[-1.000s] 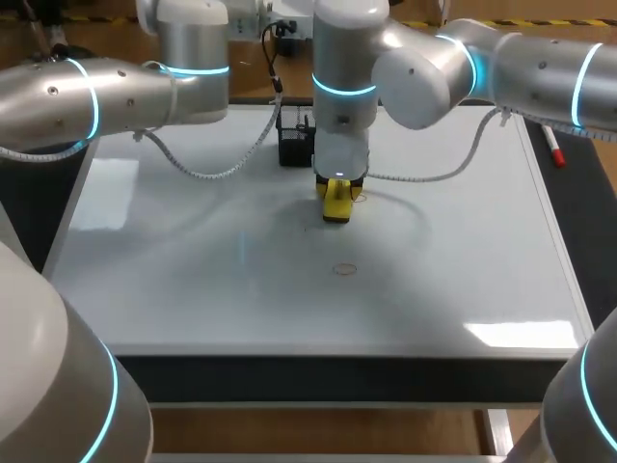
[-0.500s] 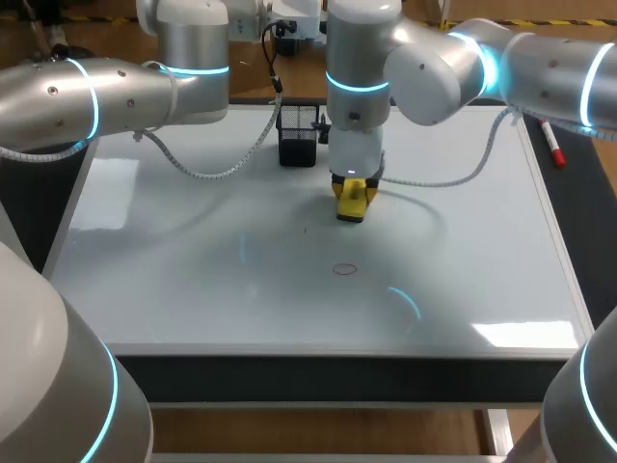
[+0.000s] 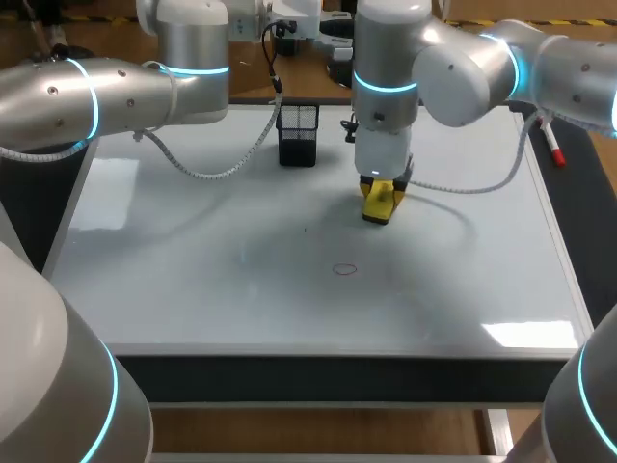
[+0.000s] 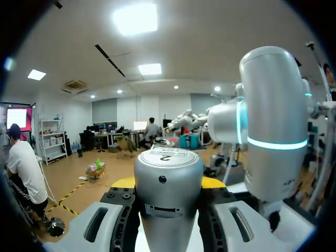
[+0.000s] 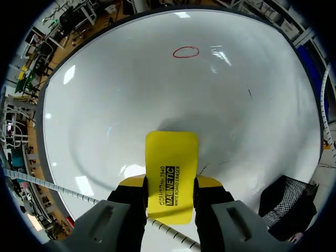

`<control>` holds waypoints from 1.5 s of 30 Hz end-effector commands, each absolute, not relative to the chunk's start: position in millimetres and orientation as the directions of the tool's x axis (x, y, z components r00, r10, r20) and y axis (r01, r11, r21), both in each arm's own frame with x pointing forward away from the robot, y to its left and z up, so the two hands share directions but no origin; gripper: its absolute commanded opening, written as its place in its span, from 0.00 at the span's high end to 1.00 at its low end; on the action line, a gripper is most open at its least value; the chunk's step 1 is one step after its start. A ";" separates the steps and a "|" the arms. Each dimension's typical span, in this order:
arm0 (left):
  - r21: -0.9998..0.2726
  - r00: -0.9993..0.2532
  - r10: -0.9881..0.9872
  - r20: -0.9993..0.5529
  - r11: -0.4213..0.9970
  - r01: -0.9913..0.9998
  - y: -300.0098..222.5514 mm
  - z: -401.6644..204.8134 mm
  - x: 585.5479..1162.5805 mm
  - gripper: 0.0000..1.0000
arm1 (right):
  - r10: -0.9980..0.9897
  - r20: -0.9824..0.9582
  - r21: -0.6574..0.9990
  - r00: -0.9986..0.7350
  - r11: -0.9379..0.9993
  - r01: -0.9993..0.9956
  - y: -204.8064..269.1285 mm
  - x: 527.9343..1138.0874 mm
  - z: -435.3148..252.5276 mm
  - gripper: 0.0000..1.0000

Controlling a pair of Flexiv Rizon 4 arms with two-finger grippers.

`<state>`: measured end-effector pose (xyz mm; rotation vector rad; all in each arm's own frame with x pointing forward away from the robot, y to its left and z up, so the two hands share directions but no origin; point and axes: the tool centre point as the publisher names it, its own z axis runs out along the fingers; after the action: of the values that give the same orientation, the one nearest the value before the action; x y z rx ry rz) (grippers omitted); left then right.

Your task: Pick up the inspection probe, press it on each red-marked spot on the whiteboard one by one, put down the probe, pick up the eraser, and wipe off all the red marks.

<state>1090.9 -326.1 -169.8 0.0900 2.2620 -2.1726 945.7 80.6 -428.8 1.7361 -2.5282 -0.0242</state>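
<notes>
My right gripper is shut on the yellow eraser, holding it down at the whiteboard right of centre. In the right wrist view the eraser sticks out between the fingers of the right gripper. One red ring mark lies nearer the front edge, and in that wrist view the ring is well ahead of the eraser. In the left wrist view my left gripper is shut on the silver probe, raised and facing the room. The left gripper itself is at the top of the head view.
A black mesh holder stands at the back of the board, left of the eraser; the same holder appears beside my right gripper. A red marker lies off the board's right edge. Cables hang from both arms over the board's rear half.
My right arm has slid the eraser to the right across the board, away from the mesh holder. The left arm has kept still.
</notes>
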 end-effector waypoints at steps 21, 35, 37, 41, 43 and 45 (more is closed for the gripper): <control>-0.998 -0.998 0.042 -0.041 0.040 0.043 -326.3 -168.7 1092.0 1.00 | -0.799 0.001 -0.033 -0.602 0.601 -0.798 -23.1 916.0 -366.2 1.00; -0.998 -0.998 0.042 -0.041 0.040 0.043 -326.3 -168.7 1092.0 1.00 | -0.711 0.011 0.004 -0.703 0.703 -0.711 -62.9 889.9 -383.7 1.00; -0.998 -0.998 0.042 -0.041 0.040 0.043 -326.3 -168.7 1092.0 1.00 | -0.702 0.008 0.005 -0.712 0.712 -0.702 -65.2 888.4 -385.4 1.00; -0.998 -0.998 0.042 -0.041 0.040 0.043 -326.3 -168.7 1092.0 1.00 | -0.691 0.004 0.004 -0.723 0.723 -0.691 -68.1 885.9 -385.1 1.00; -0.998 -0.998 0.042 -0.041 0.040 0.043 -326.3 -168.7 1092.0 1.00 | -0.685 0.001 0.002 -0.729 0.729 -0.685 -69.9 885.3 -383.7 1.00; -0.998 -0.998 0.042 -0.041 0.040 0.043 -326.3 -168.7 1092.0 1.00 | -0.685 -0.001 0.000 -0.729 0.729 -0.685 -70.8 885.0 -382.4 1.00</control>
<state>1091.0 -326.1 -169.8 0.0900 2.2620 -2.1726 888.8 -68.1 -385.8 1.1500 -2.9171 -0.0039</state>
